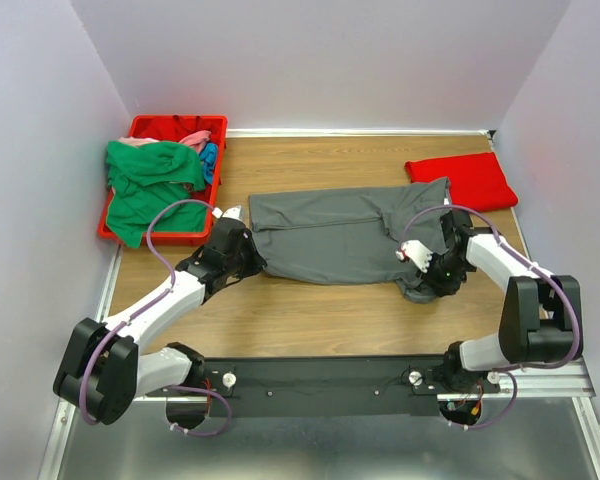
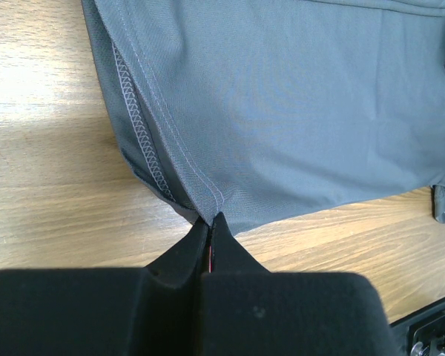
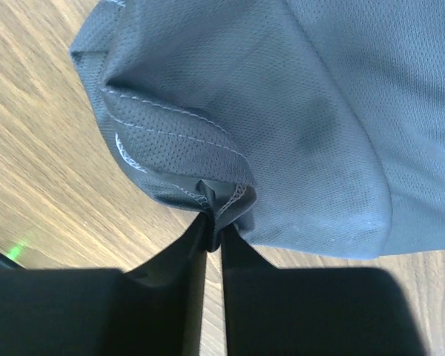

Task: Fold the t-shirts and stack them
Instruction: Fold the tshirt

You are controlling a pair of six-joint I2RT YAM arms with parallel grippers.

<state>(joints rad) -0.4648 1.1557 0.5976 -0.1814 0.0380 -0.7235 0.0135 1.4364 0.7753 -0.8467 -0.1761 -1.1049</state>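
Grey shirt [image 1: 330,235] spread centre; red shirt [image 1: 462,178] folded right; green shirt [image 1: 150,182], pink shirt [image 1: 193,139], blue shirt [image 1: 210,158] heaped left.

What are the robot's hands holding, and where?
Both hold the dark grey t-shirt: the left gripper pinches its stitched hem corner, the right gripper a bunched stitched edge at the other end.

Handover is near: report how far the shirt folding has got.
Done: the red t-shirt lies folded at the far right of the table. In hand: the dark grey t-shirt is spread mid-table, with the left tool and right tool each shut on its near edge. Left: the green t-shirt, pink t-shirt and blue t-shirt, heaped in the red bin.
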